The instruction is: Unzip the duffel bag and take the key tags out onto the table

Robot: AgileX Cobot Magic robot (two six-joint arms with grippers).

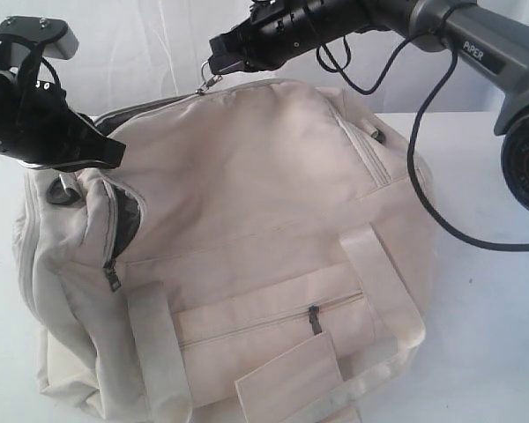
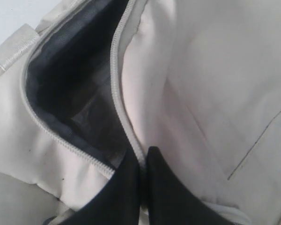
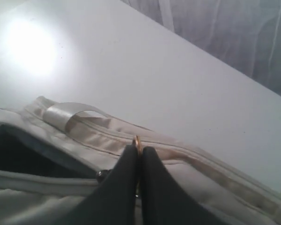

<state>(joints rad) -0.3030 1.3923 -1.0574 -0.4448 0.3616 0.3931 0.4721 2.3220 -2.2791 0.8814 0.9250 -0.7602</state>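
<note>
White table [image 1: 489, 352], duffel bag [image 1: 264, 203] partly open

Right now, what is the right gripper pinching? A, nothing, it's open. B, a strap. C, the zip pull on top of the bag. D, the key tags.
C: the right gripper is shut on the metal zip pull at the top zip of the bag, and no key tags are in view.
</note>
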